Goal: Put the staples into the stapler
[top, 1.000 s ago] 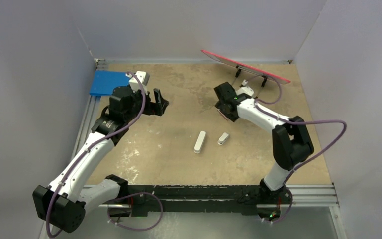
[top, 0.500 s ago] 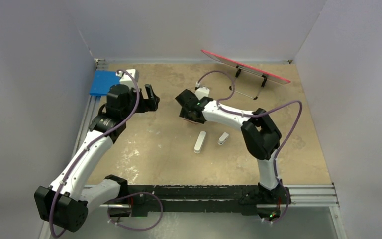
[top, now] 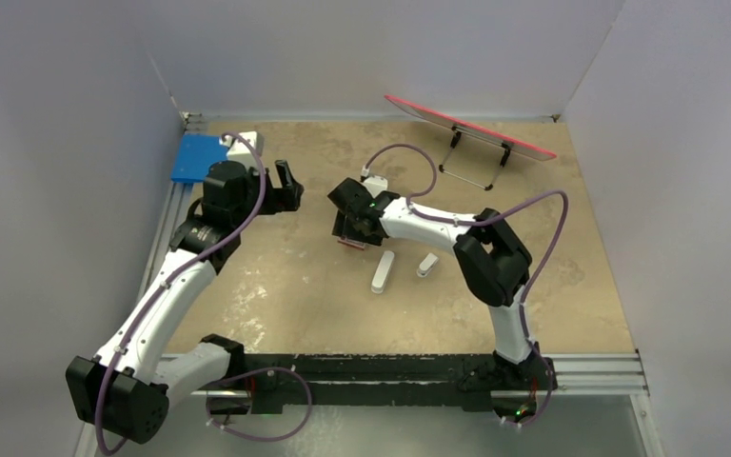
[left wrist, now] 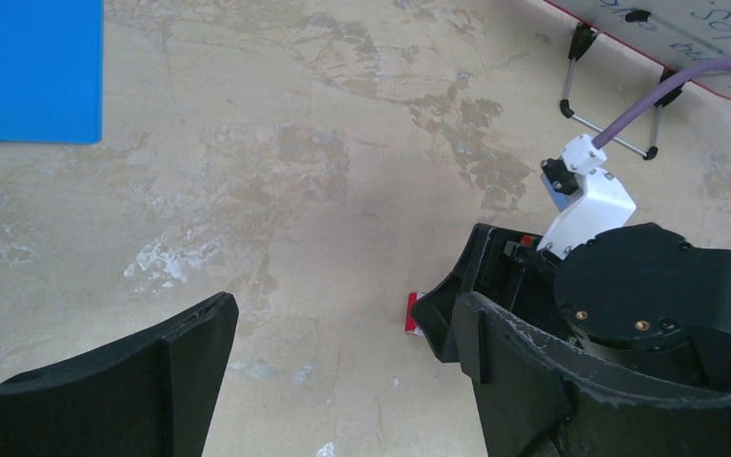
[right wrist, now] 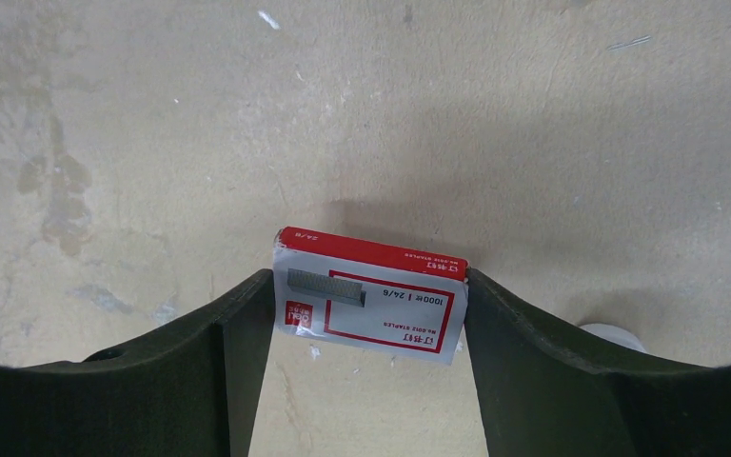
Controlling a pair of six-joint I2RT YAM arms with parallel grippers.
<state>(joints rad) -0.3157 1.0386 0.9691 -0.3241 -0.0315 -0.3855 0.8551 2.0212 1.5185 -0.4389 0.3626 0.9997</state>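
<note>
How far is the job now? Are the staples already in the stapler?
Done: nothing loaded that I can see. In hand: the right gripper clamps the staple box; the left gripper is open and empty. Left: open the box and load the stapler, which lies untouched on the table.

At the far left corner of my table (top: 295,305) a flat blue plate (top: 197,158) lies on the worn tan surface. At the far right, a red-rimmed board (top: 466,122) leans tilted on a thin wire stand (top: 455,138). A short white piece (top: 427,265) lies near the middle.
</note>
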